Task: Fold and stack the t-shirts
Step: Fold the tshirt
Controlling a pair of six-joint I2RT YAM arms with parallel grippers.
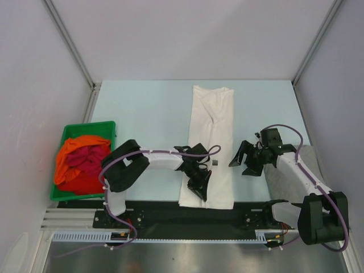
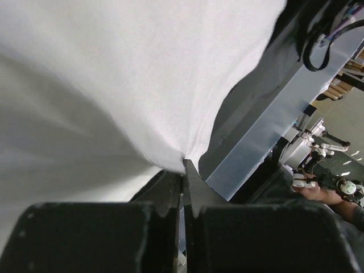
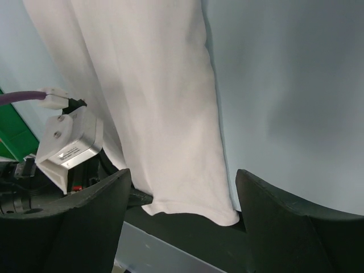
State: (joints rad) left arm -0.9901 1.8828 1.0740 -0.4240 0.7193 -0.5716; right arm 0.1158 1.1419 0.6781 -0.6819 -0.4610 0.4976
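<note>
A white t-shirt (image 1: pixel 212 131) lies folded into a long narrow strip down the middle of the table. My left gripper (image 1: pixel 199 187) is near the middle of its near end, and in the left wrist view it (image 2: pixel 185 166) is shut on a pinch of the white fabric (image 2: pixel 114 85). My right gripper (image 1: pixel 242 164) hangs open and empty just right of the strip. In the right wrist view it (image 3: pixel 182 213) frames the shirt's near right corner (image 3: pixel 165 114). An orange shirt (image 1: pixel 79 145) and a dark red shirt (image 1: pixel 85 165) lie bunched in the bin. A grey shirt (image 1: pixel 280 185) lies under my right arm.
The green plastic bin (image 1: pixel 71 129) stands at the table's left edge. A black strip (image 1: pixel 159 207) runs along the near edge, and the white shirt's hem overlaps it. The left arm's wrist camera housing (image 3: pixel 68 142) shows in the right wrist view.
</note>
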